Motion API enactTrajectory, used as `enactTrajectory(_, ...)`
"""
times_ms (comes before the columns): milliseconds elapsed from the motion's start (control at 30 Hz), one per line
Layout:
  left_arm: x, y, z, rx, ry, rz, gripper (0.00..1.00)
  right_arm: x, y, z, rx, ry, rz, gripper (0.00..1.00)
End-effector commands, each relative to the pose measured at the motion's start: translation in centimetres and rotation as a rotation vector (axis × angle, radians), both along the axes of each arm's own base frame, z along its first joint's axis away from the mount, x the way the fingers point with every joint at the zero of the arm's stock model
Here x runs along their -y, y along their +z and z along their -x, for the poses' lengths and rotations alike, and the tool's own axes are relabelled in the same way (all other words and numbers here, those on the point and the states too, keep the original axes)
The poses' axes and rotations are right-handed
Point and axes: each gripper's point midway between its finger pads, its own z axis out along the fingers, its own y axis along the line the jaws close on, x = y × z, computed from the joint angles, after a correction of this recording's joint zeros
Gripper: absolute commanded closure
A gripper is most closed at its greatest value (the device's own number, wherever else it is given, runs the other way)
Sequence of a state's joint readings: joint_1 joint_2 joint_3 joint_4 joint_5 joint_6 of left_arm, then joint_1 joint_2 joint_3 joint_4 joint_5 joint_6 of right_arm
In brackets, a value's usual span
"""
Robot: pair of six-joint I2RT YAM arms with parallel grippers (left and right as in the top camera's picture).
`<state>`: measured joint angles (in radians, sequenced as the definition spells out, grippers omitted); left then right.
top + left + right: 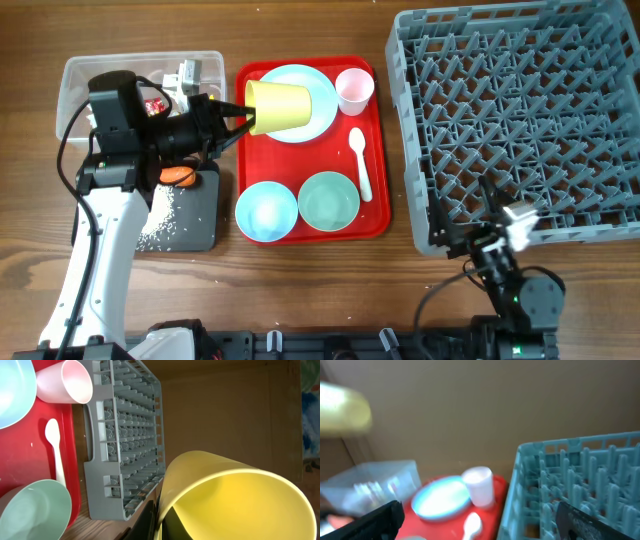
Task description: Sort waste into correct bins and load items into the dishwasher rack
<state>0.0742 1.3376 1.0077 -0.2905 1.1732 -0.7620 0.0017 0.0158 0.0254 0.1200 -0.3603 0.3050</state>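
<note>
- A flat red serving tray (300, 158) with a raised rim and rounded corners lies lengthwise, one short end toward the near edge.
- The wooden table (300, 290), brown with visible grain, lies under the tray and extends past it on every side.
- A plain brown wall (470, 410) stands beyond the tray's far end.

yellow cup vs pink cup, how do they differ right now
Pose: the yellow cup is tipped on its side, while the pink cup stands upright, mouth up. State: the left gripper holds the yellow cup by its rim over the plate; the pink cup sits free on the red tray. Colour: bright yellow against pale pink. Both are plain cups, and neither is in the dishwasher rack yet.
</note>
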Motion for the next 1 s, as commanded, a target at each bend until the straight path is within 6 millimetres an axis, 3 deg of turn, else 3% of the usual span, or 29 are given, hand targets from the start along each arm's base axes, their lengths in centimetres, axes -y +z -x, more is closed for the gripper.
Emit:
enactTrajectory(0, 0.0, 0.9, 0.2, 0.022, -0.011, 0.010, 0.96, 0.6, 3.6, 0.6, -0.008, 0.020, -0.307, 0.00)
enactTrajectory(67, 0.0, 1.0, 0.2, 0.022, -0.011, 0.010, 0.96, 1.2, 3.5, 0.4, -0.027, -0.007, -0.376, 0.00)
enactTrajectory(267, 0.0, 1.0, 0.2, 0.022, -0.011, 0.010, 0.96, 0.1, 3.8, 0.8, -0.083, 0.069, -0.425, 0.01)
enactTrajectory(367, 0.0, 1.0, 0.2, 0.022, -0.011, 0.010, 0.96, 0.6, 6.3, 1.0, -0.126, 0.023, -0.412, 0.01)
enactTrajectory(500, 0.0, 1.0, 0.2, 0.023, -0.010, 0.010, 0.96, 0.8, 11.2, 0.3, -0.173, -0.023, -0.294, 0.00)
enactTrajectory(633, 0.0, 1.0, 0.2, 0.023, -0.010, 0.010, 0.96, 0.8, 15.6, -2.7, -0.293, -0.042, -0.230, 0.00)
enactTrajectory(733, 0.0, 1.0, 0.2, 0.022, -0.010, 0.010, 0.96, 0.7, 17.2, -6.3, -0.486, -0.059, -0.164, 0.01)
enactTrajectory(867, 0.0, 0.9, 0.2, 0.023, -0.010, 0.009, 0.96, -0.9, 17.6, -9.8, -0.732, 0.044, -0.074, 0.00)
enactTrajectory(967, 0.0, 0.9, 0.2, 0.023, -0.010, 0.009, 0.96, -1.1, 15.6, -12.6, -0.932, 0.069, -0.028, 0.00)
